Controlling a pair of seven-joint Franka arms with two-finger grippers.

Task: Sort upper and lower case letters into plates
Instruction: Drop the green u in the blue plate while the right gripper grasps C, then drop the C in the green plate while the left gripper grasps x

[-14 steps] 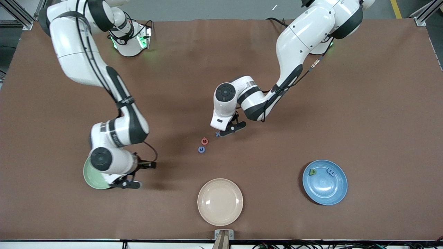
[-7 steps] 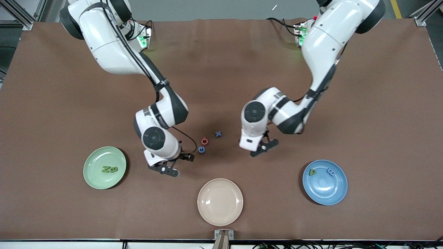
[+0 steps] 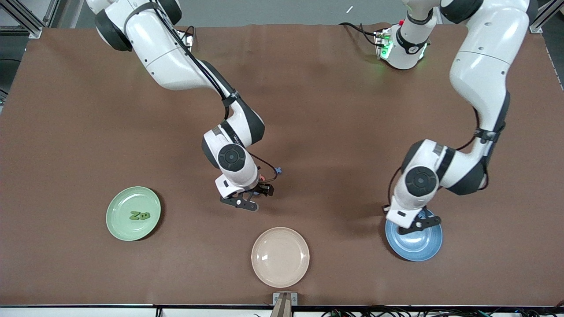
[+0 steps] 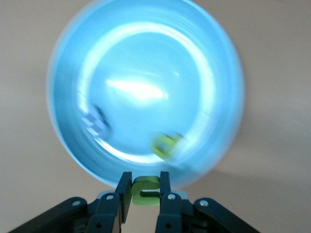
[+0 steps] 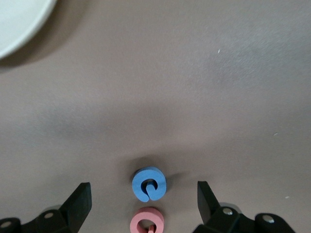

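Brown table covering spreads under everything; on it lie three plates in a loose row nearest the front camera: the pale green plate toward the right arm's end, the cream plate in the middle, the blue plate toward the left arm's end. Left gripper hangs over the blue plate's rim, its jaws clamped on a green letter; inside that plate lie a blurred blue letter and another green one. Right gripper hovers with jaws spread wide over the middle of the table, holding nothing; between its fingers lie a round blue letter and, just beside it, a round red letter; a small blue cross-shaped letter lies a little farther from the front camera. Two green letters rest side by side in the pale green plate.
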